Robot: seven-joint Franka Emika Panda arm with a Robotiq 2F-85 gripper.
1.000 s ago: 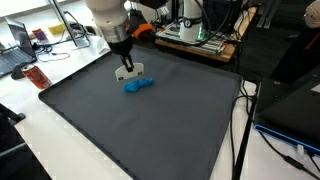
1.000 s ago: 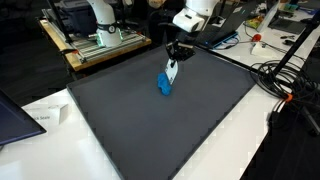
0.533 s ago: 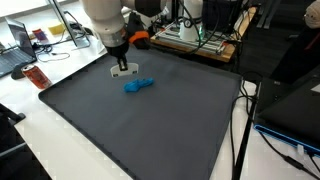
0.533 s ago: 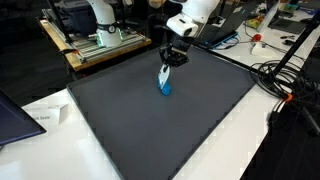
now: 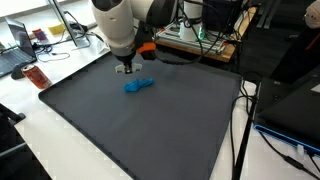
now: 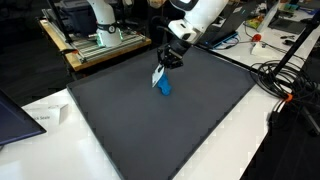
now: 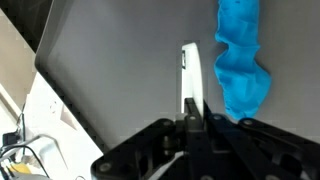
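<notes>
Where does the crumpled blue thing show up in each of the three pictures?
In an exterior view: the blue thing lies upper left of centre, near the middle of the dark grey mat.
In an exterior view: it sits just above centre, by the lowered hand.
Wrist view: upper right, right of the white strip held in the hand.
Shared landmark: the dark grey mat under it.

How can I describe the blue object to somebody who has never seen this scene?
Find the large dark grey mat on the white table. Near the middle of it, beside the end effector that grips a thin white piece, lies the lumpy bright blue object. It is the only blue thing lying on the mat.
</notes>
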